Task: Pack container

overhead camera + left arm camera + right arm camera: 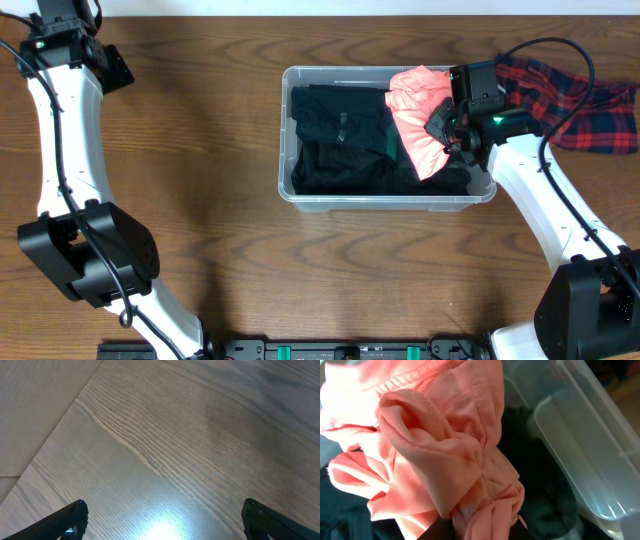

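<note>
Overhead: container right of centre near table far edge, black clothes inside | right wrist close-up: right claw gripping pink garment | left wrist: left claw released over wood grain

Floor of container hidden under black clothes and pink garment. Tips of right fingers buried in garment folds overhead. In right wrist view bunched pink fabric covers them almost wholly. Fabric there blurred, cut off at top and left edges; container wall runs off right edge. Of left fingers only tips show, rest cut off by bottom edge of left wrist view. Left end of plaid cloth hidden behind right arm.
</note>
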Controlling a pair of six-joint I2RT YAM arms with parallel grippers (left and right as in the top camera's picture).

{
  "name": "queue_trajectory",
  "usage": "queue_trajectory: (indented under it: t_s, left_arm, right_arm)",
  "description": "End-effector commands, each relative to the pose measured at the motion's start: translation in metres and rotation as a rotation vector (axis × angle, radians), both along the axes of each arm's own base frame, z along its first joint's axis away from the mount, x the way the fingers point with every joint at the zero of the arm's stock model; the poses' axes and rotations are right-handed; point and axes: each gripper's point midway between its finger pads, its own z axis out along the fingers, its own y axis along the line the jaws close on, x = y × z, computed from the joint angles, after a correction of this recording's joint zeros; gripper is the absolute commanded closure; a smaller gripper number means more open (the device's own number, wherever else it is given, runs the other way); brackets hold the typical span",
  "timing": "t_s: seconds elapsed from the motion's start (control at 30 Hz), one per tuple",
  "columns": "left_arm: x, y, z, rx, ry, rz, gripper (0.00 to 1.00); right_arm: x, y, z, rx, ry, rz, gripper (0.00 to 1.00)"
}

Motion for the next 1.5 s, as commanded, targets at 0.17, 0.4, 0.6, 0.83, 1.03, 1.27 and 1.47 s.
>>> queue_trajectory:
  t_s: [0.17, 0.4, 0.6, 0.83, 1.03, 1.27, 1.47]
  left_arm:
    - [-0.001, 0.003, -0.002, 0.008, 0.009, 0.010, 0.02]
    - [-0.001, 0.003, -0.002, 0.008, 0.009, 0.010, 0.02]
    - [-0.001, 0.003, -0.002, 0.008, 0.009, 0.010, 0.02]
    - [-0.001, 0.003, -0.002, 0.008, 0.009, 0.010, 0.02]
    - [-0.001, 0.003, -0.002, 0.008, 0.009, 0.010, 0.02]
    - [-0.001, 0.003, -0.002, 0.008, 0.009, 0.010, 0.02]
    - [-0.001, 0.003, -0.002, 0.008, 0.009, 0.010, 0.02]
  right_arm:
    - [-0.010, 0.000, -0.010, -0.015, 0.050, -0.015, 0.99]
    - [-0.014, -0.001, -0.012, -0.055, 0.067, 0.051, 0.76]
    - [-0.025, -0.003, -0.016, -0.152, 0.114, 0.234, 0.52]
    - [-0.030, -0.005, -0.018, -0.243, 0.135, 0.417, 0.22]
    - [-0.019, -0.003, -0.007, -0.330, 0.071, 0.578, 0.04]
    - [-0.001, 0.001, 0.038, -0.404, -0.056, 0.666, 0.03]
    - [0.007, 0.003, 0.089, -0.457, -0.188, 0.694, 0.11]
